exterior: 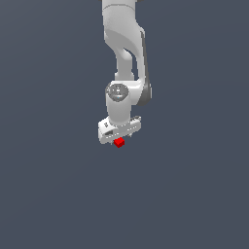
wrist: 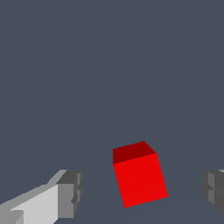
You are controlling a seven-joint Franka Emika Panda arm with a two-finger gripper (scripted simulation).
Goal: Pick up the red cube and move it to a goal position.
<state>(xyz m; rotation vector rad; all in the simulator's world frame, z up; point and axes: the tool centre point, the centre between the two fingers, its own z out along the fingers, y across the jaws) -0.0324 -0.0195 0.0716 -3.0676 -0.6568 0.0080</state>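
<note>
The red cube (exterior: 119,142) is a tiny bright red block right under the white gripper (exterior: 118,139) in the exterior view. In the wrist view the red cube (wrist: 139,177) sits between the two grey fingertips, slightly turned relative to them. One fingertip (wrist: 70,192) and the other fingertip (wrist: 213,188) each stand apart from the cube, with a visible gap on both sides. The gripper (wrist: 141,191) is open around the cube and does not touch it. In the exterior view the fingertips are mostly hidden by the hand.
The white arm (exterior: 124,44) reaches down from the top of the exterior view. A plain dark grey-blue surface (exterior: 194,194) fills the scene all around. No other objects or goal marker show.
</note>
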